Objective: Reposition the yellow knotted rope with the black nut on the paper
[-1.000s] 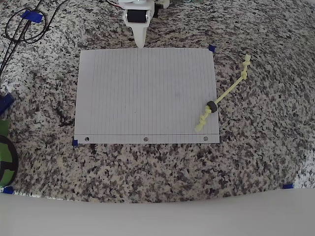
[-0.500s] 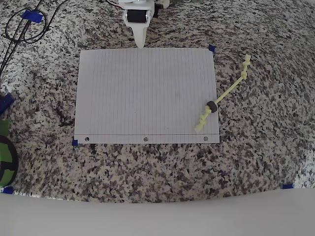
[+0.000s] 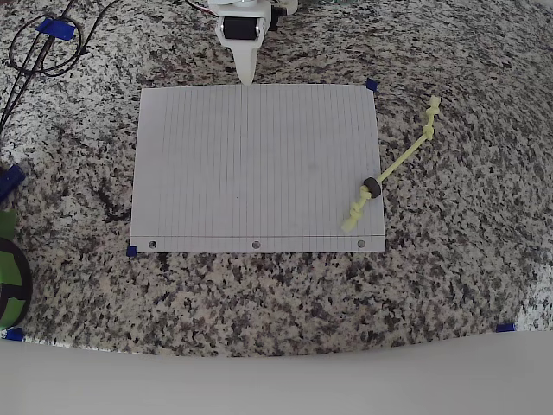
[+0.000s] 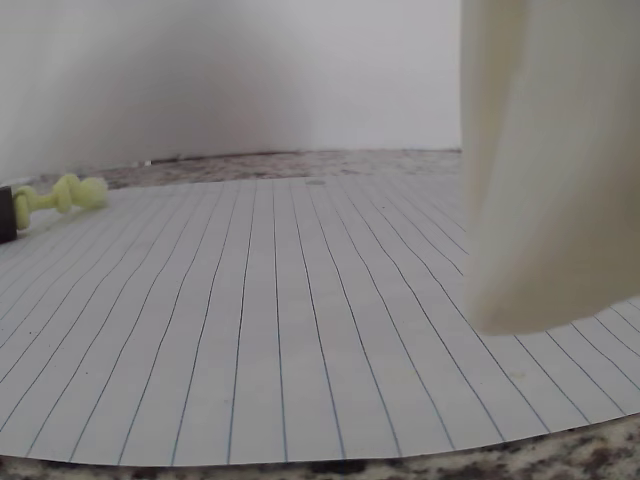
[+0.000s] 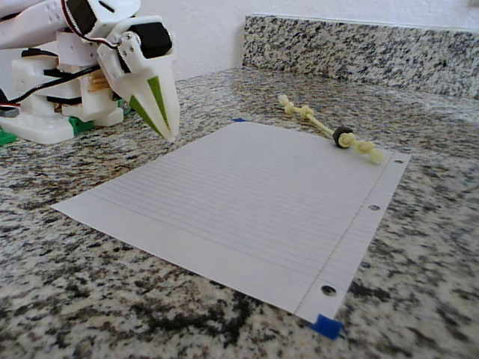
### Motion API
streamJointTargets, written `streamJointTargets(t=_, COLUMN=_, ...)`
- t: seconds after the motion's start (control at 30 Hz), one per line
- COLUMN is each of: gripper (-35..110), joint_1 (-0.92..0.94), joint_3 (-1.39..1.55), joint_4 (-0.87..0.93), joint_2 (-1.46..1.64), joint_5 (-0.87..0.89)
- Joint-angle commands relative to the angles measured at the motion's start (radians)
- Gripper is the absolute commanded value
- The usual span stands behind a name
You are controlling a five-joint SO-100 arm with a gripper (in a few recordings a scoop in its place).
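Note:
The yellow knotted rope [image 3: 399, 163] lies slanted across the right edge of the paper [image 3: 251, 173], one knotted end on the sheet and the other on the granite. The black nut [image 3: 371, 187] sits on the rope just inside that edge. In the fixed view the rope [image 5: 318, 126] and nut [image 5: 343, 137] lie at the sheet's far corner. My white gripper [image 3: 246, 76] hangs shut at the middle of the paper's top edge, far from the rope, with nothing in it. In the wrist view a pale finger [image 4: 545, 170] fills the right side, and the rope's knot [image 4: 62, 194] shows at far left.
The granite counter [image 3: 285, 294] surrounds the sheet, marked by blue tape pieces [image 3: 371, 85]. Black cables [image 3: 34, 52] loop at the top left and a green and black object [image 3: 9, 277] sits at the left edge. A backsplash [image 5: 359, 45] rises behind the counter.

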Motion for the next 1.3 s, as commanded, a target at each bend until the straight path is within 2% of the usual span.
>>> streamJointTargets(t=0.0, gripper=0, joint_1=-0.003, joint_3=0.003, joint_4=-0.003, joint_2=0.003, joint_5=-0.006)
streamJointTargets(t=1.13, gripper=0, joint_1=-0.012, joint_3=-0.011, joint_4=0.0, joint_2=-0.002, joint_5=0.0)
streamJointTargets(t=1.27, gripper=0, joint_1=0.009, joint_3=-0.066, joint_4=-0.098, joint_2=-0.043, joint_5=0.003)
